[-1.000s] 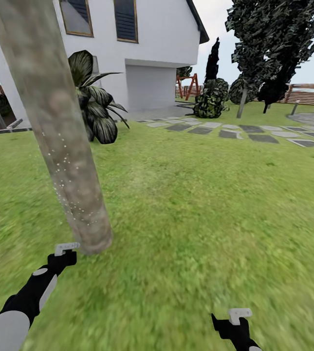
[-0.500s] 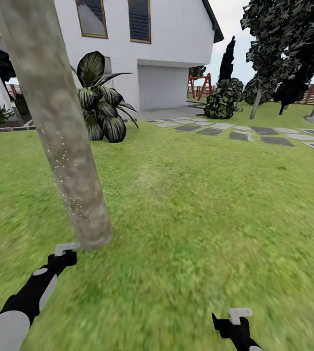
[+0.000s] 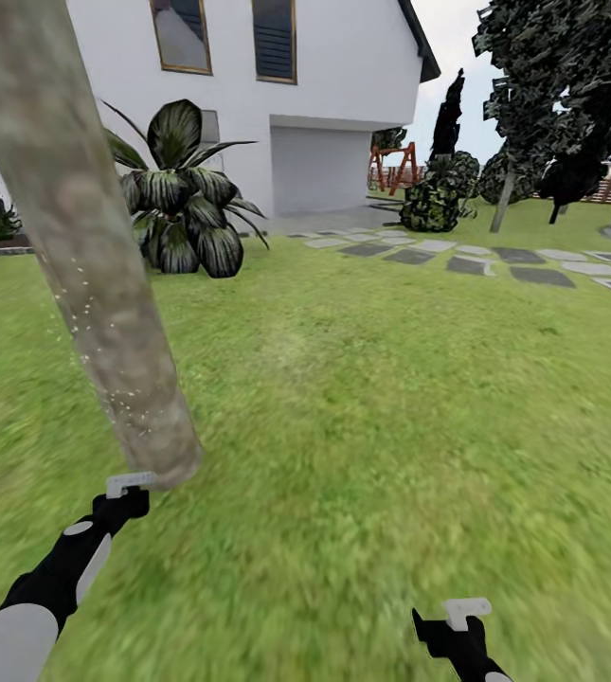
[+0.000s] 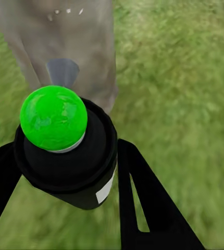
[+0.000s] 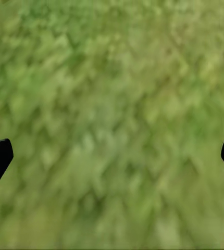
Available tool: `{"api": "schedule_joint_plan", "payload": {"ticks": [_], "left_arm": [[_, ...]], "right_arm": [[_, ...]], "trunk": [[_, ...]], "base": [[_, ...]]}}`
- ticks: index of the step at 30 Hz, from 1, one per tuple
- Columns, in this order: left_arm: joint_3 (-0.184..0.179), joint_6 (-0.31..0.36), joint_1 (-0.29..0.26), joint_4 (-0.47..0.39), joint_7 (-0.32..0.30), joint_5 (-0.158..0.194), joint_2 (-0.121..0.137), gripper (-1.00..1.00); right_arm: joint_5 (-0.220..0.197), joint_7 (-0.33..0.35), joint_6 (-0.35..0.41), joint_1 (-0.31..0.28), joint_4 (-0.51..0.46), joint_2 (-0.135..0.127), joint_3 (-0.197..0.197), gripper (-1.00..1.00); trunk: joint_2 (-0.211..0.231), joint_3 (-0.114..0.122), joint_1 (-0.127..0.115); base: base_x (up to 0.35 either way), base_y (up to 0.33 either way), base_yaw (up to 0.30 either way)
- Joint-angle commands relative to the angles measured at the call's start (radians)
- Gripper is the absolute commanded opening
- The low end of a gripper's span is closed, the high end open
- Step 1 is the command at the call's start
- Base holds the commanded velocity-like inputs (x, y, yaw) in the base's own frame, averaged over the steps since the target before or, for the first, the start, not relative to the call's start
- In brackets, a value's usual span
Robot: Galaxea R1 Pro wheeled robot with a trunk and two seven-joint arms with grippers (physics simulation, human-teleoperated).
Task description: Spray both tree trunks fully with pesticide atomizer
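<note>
One trunk (image 3: pixel 87 256) stood just ahead of the left gripper (image 4: pixel 65 172), its jaws clamped on the atomizer (image 4: pixel 65 151), right gripper (image 5: pixel 112 156) spread wide over grass (image 3: pixel 390 398); few specks (image 3: pixel 125 403) showed, so coverage risked staying patchy.

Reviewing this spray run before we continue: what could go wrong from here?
1. Patchy coverage: the white pesticide specks dot just one strip of the thick mottled grey-tan tree trunk; most of the visible bark looks bare.
2. Collision: the left gripper, jaws shut on the black atomizer with the green round cap, sits very close to the trunk base, so a small forward move could likely hit it.
3. The second tree may be forgotten; the right gripper hangs open over grass.
</note>
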Motion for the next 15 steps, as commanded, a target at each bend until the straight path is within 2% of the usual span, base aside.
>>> {"api": "schedule_joint_plan", "payload": {"ticks": [1, 7, 15], "left_arm": [[0.0, 0.0, 0.0, 0.0, 0.001, 0.0, 0.0, -1.0], [0.0, 0.0, 0.0, 0.0, 0.0, 0.0, 0.0, -1.0], [0.001, 0.0, 0.0, 0.0, 0.001, 0.0, 0.0, -1.0]], "right_arm": [[0.0, 0.0, 0.0, 0.0, 0.001, 0.0, 0.0, 1.0], [0.0, 0.0, 0.0, 0.0, 0.001, 0.0, 0.0, 1.0], [0.0, 0.0, 0.0, 0.0, 0.001, 0.0, 0.0, 1.0]], "trunk": [[0.0, 0.0, 0.0], [0.0, 0.0, 0.0], [0.0, 0.0, 0.0]], "base": [[0.178, -0.244, 0.013], [0.178, -0.244, 0.12], [0.178, -0.244, 0.239]]}}
